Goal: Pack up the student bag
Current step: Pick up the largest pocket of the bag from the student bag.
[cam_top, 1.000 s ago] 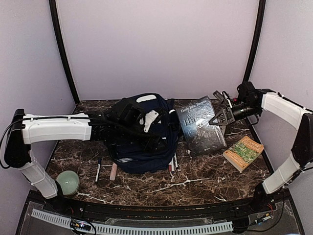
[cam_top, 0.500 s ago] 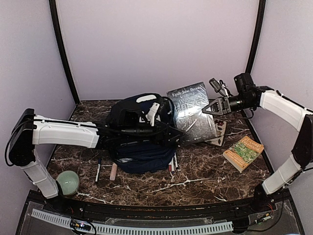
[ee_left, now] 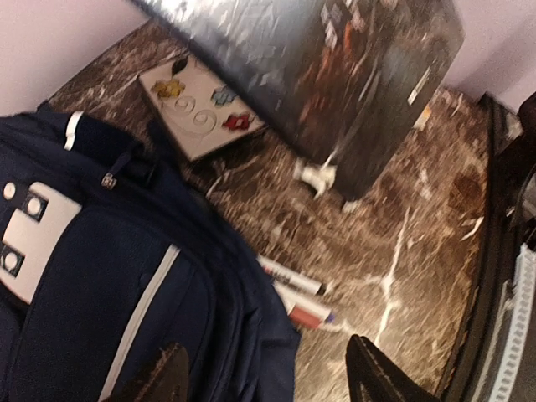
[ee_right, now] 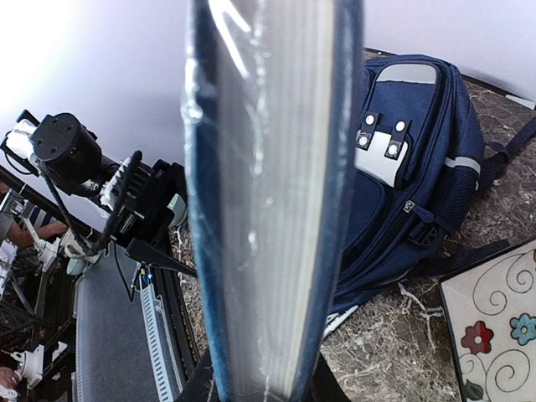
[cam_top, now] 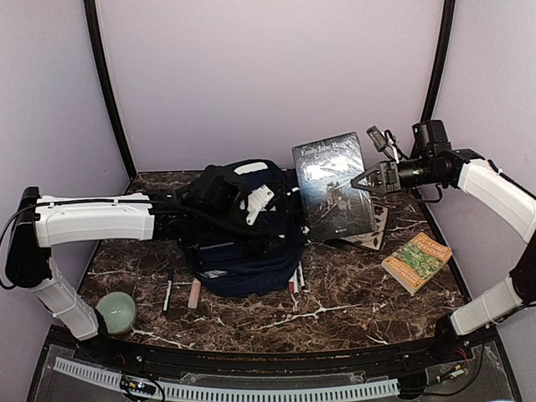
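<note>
Our right claw (cam_top: 360,178) has raised the big dark book (cam_top: 333,186) from a low slant to nearly upright since a second ago, its jaws pinched on the book's right edge. Below the book lies a flower-patterned notebook (ee_left: 197,105). Our left claw (ee_left: 268,378) hangs wide open, holding nothing, over the right side of the student bag (cam_top: 243,243), which lies at the middle of the table (cam_top: 335,310) with three markers (cam_top: 295,279) just beside it

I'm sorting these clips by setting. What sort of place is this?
Probably a lab test booth: plain pale walls enclose a marble-patterned table, with the left arm and right arm mounted at its near edge and a student bag laid out.
</note>
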You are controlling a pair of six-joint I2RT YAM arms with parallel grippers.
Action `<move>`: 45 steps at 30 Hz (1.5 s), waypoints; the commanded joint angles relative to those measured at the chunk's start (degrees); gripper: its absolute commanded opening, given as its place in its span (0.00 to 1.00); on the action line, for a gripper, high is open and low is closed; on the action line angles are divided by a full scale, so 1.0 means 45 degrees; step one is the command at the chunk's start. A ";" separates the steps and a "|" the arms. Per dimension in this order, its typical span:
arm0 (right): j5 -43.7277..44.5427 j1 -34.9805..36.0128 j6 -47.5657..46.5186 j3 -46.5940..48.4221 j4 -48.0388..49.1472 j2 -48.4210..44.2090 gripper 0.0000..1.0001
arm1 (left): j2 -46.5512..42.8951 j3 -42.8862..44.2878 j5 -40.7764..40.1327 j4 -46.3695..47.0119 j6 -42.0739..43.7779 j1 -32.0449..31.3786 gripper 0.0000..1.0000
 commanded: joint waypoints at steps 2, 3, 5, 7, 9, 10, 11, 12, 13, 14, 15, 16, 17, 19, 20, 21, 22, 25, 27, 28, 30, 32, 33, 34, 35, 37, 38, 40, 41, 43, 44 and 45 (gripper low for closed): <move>-0.0219 -0.0095 0.0112 -0.0224 0.1348 -0.0554 0.00 | 0.0363 0.0511 -0.2048 -0.4905 0.2860 -0.0076 0.63; -0.0217 -0.0102 0.0134 -0.0286 0.1378 -0.0546 0.00 | 0.0501 0.0530 -0.2506 -0.5247 0.2967 -0.0095 0.62; -0.0249 -0.0123 0.0202 -0.0407 0.1501 -0.0560 0.00 | 0.0699 0.0499 -0.3129 -0.5579 0.3125 -0.0098 0.60; -0.0273 -0.0128 0.0248 -0.0510 0.1555 -0.0574 0.00 | 0.0849 0.0365 -0.3359 -0.5519 0.3349 -0.0098 0.58; -0.0273 -0.0118 0.0295 -0.0561 0.1587 -0.0584 0.00 | 0.1209 0.0388 -0.3511 -0.5504 0.3441 -0.0098 0.55; -0.0275 -0.0127 0.0301 -0.0580 0.1586 -0.0584 0.00 | 0.1437 0.0474 -0.3646 -0.5561 0.3405 -0.0098 0.54; -0.0267 -0.0123 0.0304 -0.0600 0.1590 -0.0599 0.00 | 0.1648 0.0582 -0.3727 -0.5668 0.3377 -0.0098 0.54; -0.0247 -0.0133 0.0292 -0.0617 0.1588 -0.0603 0.00 | 0.1885 0.0693 -0.3770 -0.5716 0.3346 -0.0098 0.54; -0.0232 -0.0129 0.0291 -0.0667 0.1596 -0.0630 0.00 | 0.2112 0.0823 -0.3847 -0.5756 0.3335 -0.0098 0.54; -0.0208 -0.0124 0.0305 -0.0720 0.1616 -0.0651 0.00 | 0.2304 0.0894 -0.3994 -0.5763 0.3334 -0.0098 0.54; -0.0183 -0.0133 0.0310 -0.0759 0.1606 -0.0675 0.00 | 0.2536 0.0981 -0.4139 -0.5798 0.3333 -0.0098 0.54; -0.0188 -0.0136 0.0293 -0.0793 0.1622 -0.0695 0.00 | 0.2726 0.1068 -0.4206 -0.5878 0.3366 -0.0098 0.54; -0.0171 -0.0139 0.0291 -0.0839 0.1631 -0.0700 0.00 | 0.2874 0.1132 -0.4256 -0.5927 0.3403 -0.0098 0.54; -0.0149 -0.0141 0.0319 -0.0907 0.1653 -0.0728 0.00 | 0.3066 0.1211 -0.4350 -0.5904 0.3456 -0.0098 0.52; -0.0132 -0.0147 0.0321 -0.0931 0.1672 -0.0739 0.00 | 0.3100 0.1231 -0.4352 -0.5853 0.3473 -0.0098 0.51; -0.0130 -0.0143 0.0346 -0.0961 0.1687 -0.0730 0.00 | 0.3133 0.1272 -0.4318 -0.5829 0.3505 -0.0098 0.49; -0.0143 -0.0143 0.0334 -0.0972 0.1683 -0.0729 0.00 | 0.3163 0.1365 -0.4204 -0.5850 0.3484 -0.0098 0.49; -0.0149 -0.0142 0.0342 -0.0993 0.1729 -0.0719 0.00 | 0.3120 0.1579 -0.3766 -0.5892 0.3470 -0.0244 0.55; -0.0167 -0.0143 0.0354 -0.1029 0.1775 -0.0692 0.00 | 0.3088 0.1547 -0.3375 -0.5725 0.3595 -0.0405 0.58; -0.0171 -0.0157 0.0379 -0.1054 0.1807 -0.0672 0.00 | 0.3141 0.1524 -0.3197 -0.5674 0.3620 -0.0459 0.58; -0.0178 -0.0144 0.0369 -0.1055 0.1819 -0.0643 0.00 | 0.3342 0.1624 -0.2822 -0.5685 0.3587 -0.0488 0.56; -0.0188 -0.0142 0.0369 -0.1069 0.1837 -0.0605 0.00 | 0.3640 0.1732 -0.2896 -0.5735 0.3523 -0.0506 0.52; -0.0203 -0.0142 0.0369 -0.1054 0.1839 -0.0599 0.00 | 0.3794 0.1779 -0.3054 -0.5763 0.3511 -0.0508 0.51; -0.0185 -0.0142 0.0369 -0.1055 0.1842 -0.0603 0.00 | 0.3952 0.1827 -0.3255 -0.5796 0.3509 -0.0508 0.48; -0.0188 -0.0142 0.0370 -0.1054 0.1849 -0.0603 0.00 | 0.4092 0.1913 -0.3478 -0.5858 0.3495 -0.0518 0.43; -0.0174 -0.0147 0.0371 -0.1061 0.1854 -0.0622 0.00 | 0.4286 0.2202 -0.3892 -0.5977 0.3402 -0.0526 0.33; -0.0169 -0.0143 0.0369 -0.1053 0.1841 -0.0633 0.00 | 0.4282 0.2338 -0.3989 -0.6011 0.3383 -0.0528 0.29; -0.0054 -0.0152 0.0369 -0.1062 0.1777 -0.0660 0.00 | 0.4064 0.2623 -0.4122 -0.5998 0.3311 -0.0528 0.22; 0.0075 -0.0144 0.0379 -0.1058 0.1688 -0.0679 0.00 | 0.3888 0.2735 -0.4177 -0.5947 0.3292 -0.0528 0.20; 0.0393 -0.0144 0.0298 -0.0986 0.1406 -0.0647 0.00 | 0.3490 0.2951 -0.4215 -0.5652 0.3305 -0.0528 0.13; 0.0729 -0.0143 0.0233 -0.0794 0.1192 -0.0593 0.00 | 0.3238 0.3028 -0.4215 -0.5460 0.3323 -0.0528 0.09; 0.1159 -0.0147 0.0122 -0.0482 0.0884 -0.0524 0.00 | 0.2982 0.3030 -0.4189 -0.5160 0.3374 -0.0528 0.05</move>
